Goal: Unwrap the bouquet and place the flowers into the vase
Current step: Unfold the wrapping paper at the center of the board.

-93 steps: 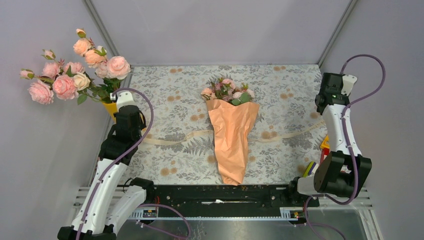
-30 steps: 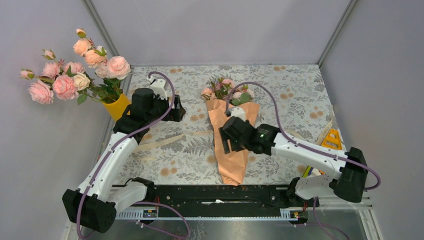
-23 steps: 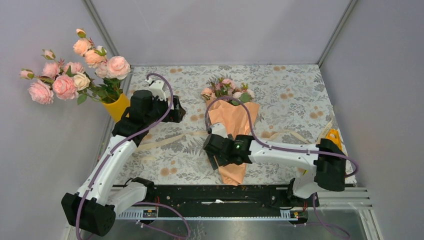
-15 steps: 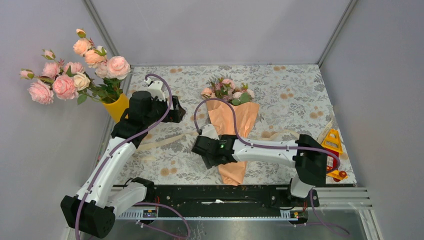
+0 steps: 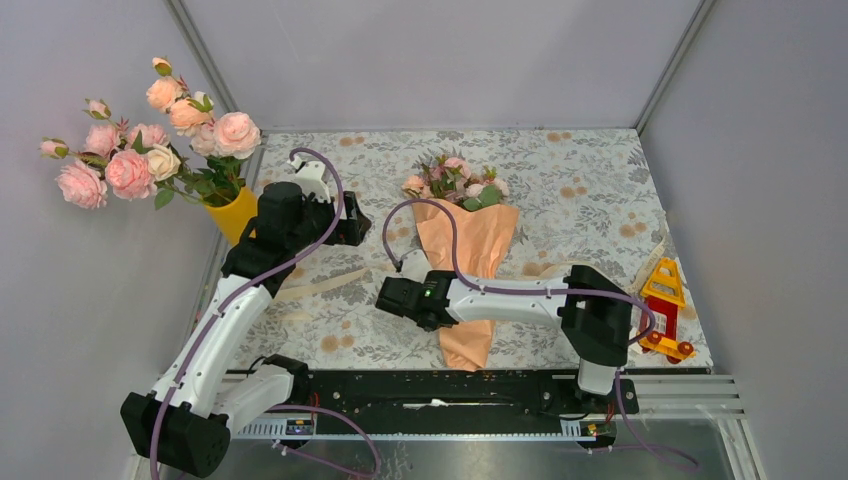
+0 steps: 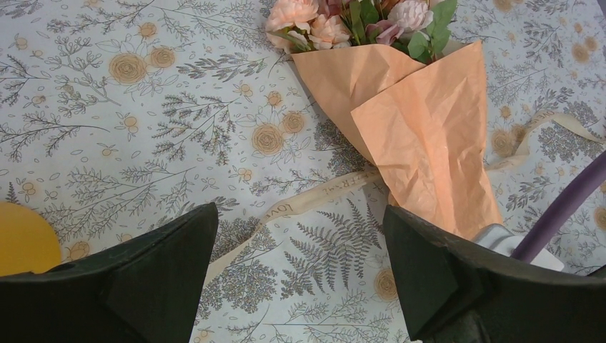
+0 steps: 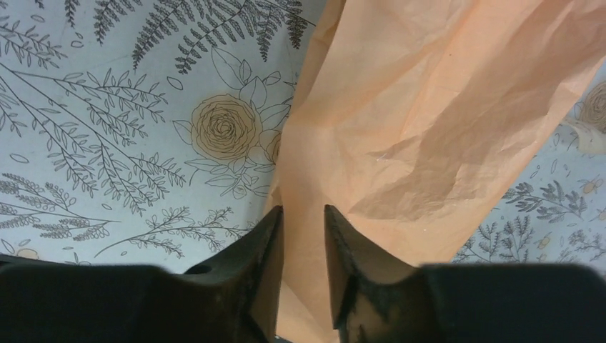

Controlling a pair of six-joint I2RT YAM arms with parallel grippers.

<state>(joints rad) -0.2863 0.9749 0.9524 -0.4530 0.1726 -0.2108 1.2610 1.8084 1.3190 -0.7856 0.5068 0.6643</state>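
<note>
Apparently to peel the crinkled peach-orange paper bouquet [image 7: 429, 107], the right gripper [image 7: 304, 211] straddled its edge, jaws a slit apart, grip uncertain; the left gripper [image 6: 299, 211] gaped empty.

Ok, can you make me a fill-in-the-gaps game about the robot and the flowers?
The vase is coloured ___.
The left gripper has its jaws wide ___.
The ribbon runs ___ the bouquet.
The right gripper has the bouquet's ___ between its fingers.
Missing words: yellow, open, under, paper.
</note>
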